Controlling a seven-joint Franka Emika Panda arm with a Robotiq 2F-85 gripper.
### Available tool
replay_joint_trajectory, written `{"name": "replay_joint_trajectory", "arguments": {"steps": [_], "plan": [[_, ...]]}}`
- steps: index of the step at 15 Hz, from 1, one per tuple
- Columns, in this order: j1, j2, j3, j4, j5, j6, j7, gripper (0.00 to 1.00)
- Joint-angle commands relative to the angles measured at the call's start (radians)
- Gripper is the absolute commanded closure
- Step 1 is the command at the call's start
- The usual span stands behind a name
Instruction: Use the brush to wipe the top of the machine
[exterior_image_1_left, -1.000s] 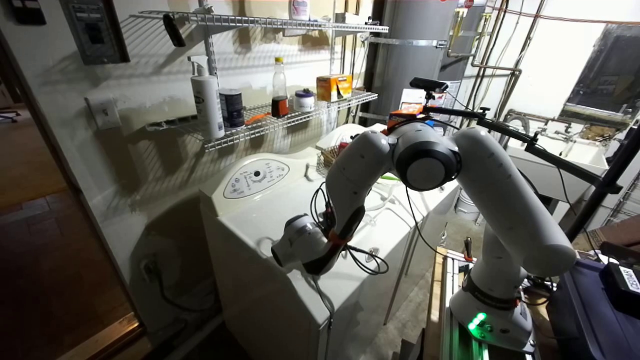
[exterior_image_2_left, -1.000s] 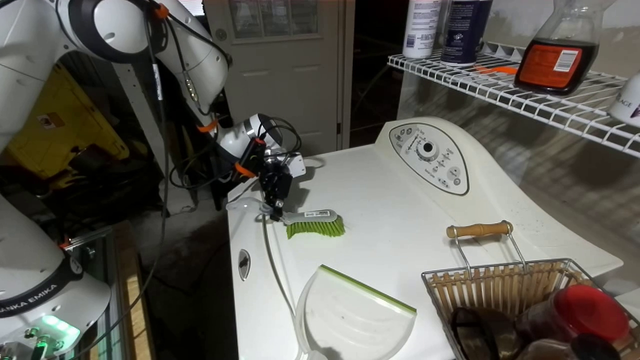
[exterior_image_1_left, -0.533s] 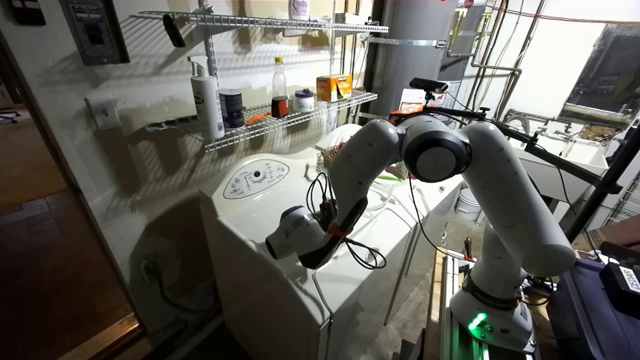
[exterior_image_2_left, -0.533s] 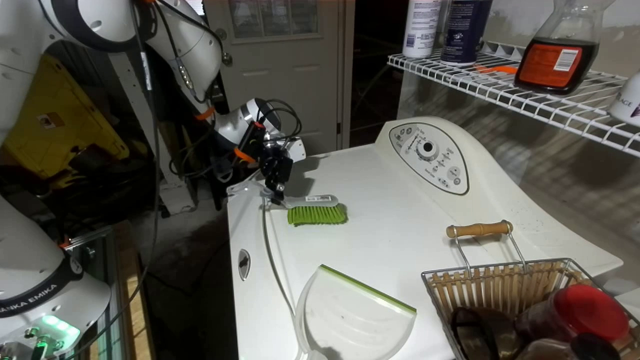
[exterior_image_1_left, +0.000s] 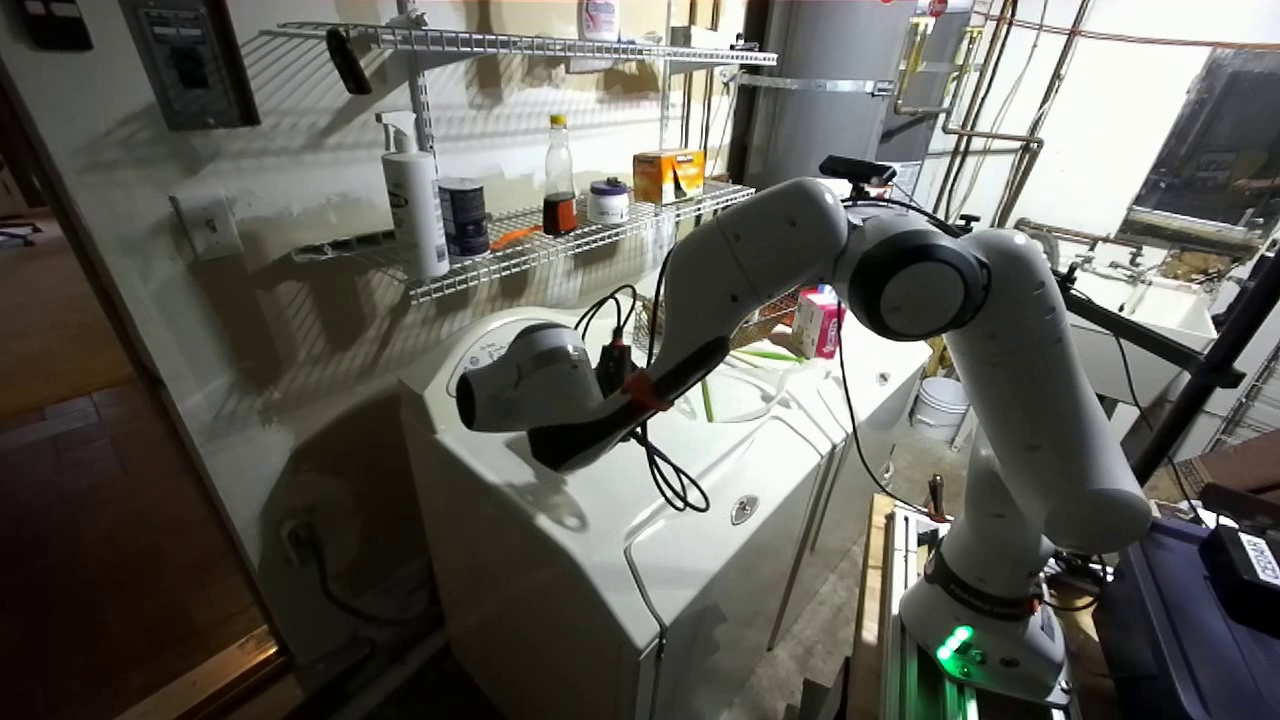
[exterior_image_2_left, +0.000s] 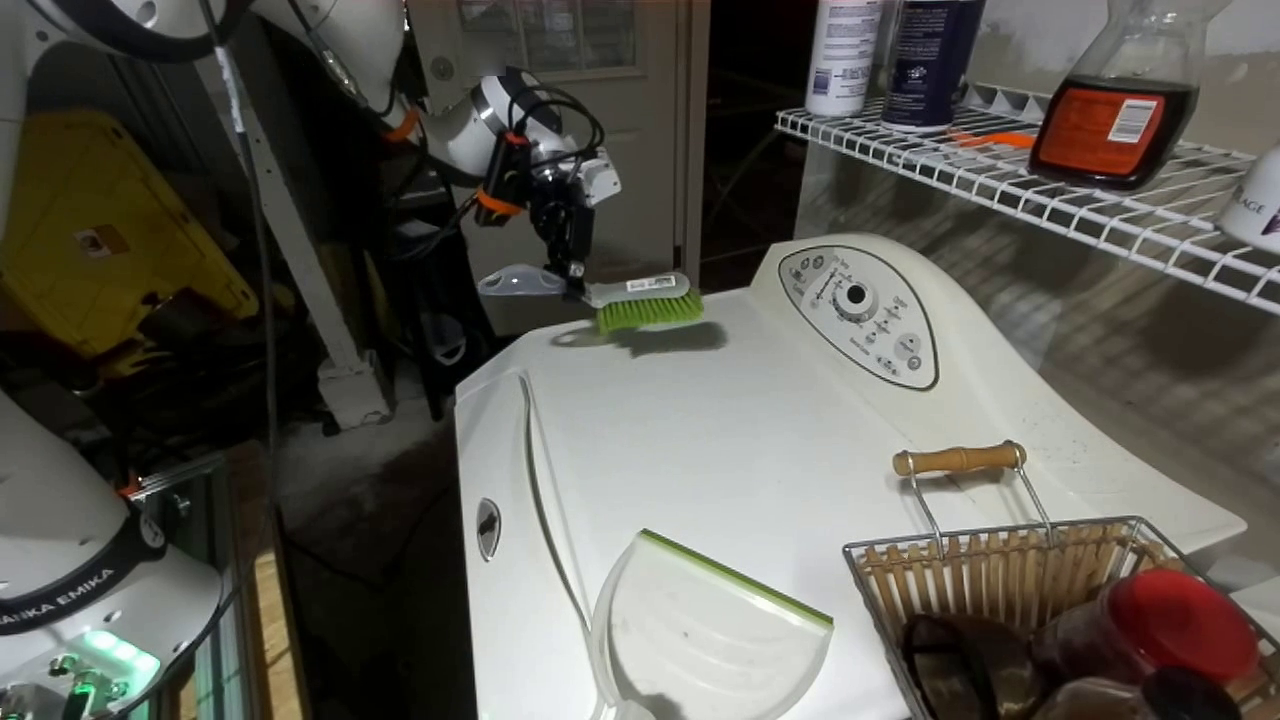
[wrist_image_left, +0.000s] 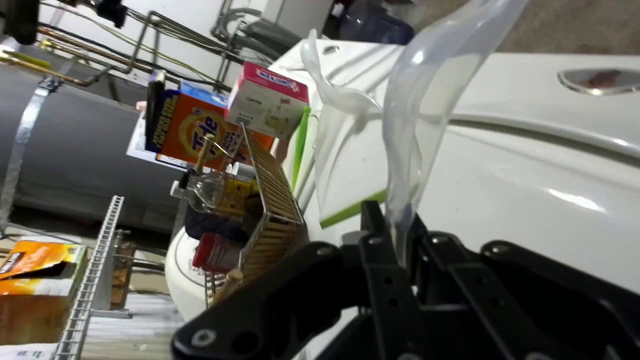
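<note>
Brush (exterior_image_2_left: 652, 306) casts shadow on machine (exterior_image_2_left: 660, 430) (wrist view: glare).

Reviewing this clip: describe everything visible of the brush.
The brush has a clear, plastic-looking handle, a grey back bearing a label too small to read, and dense green bristles. The fingers are shut on it where handle meets back. It is held about level, bristles down, over the machine, near the top's far edge in an exterior view. Its shadow falls below, and the bristles seem clear of the surface; only the fingers visibly touch the brush.
</note>
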Motion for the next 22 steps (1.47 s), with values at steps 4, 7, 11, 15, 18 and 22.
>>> {"name": "replay_joint_trajectory", "arguments": {"steps": [4, 7, 11, 15, 18, 22], "plan": [[-0.003, 0.226, -0.039, 0.403, 0.098, 0.115, -0.024, 0.97], [0.007, 0.320, -0.050, 0.543, 0.152, 0.210, -0.024, 0.97], [0.023, 0.431, -0.079, 0.719, 0.279, 0.226, -0.003, 0.97], [0.019, 0.522, -0.121, 0.879, 0.438, 0.220, -0.005, 0.97], [0.019, 0.587, -0.152, 0.994, 0.494, 0.246, -0.021, 0.97], [0.003, 0.655, -0.167, 1.080, 0.528, 0.193, -0.067, 0.97]]}}
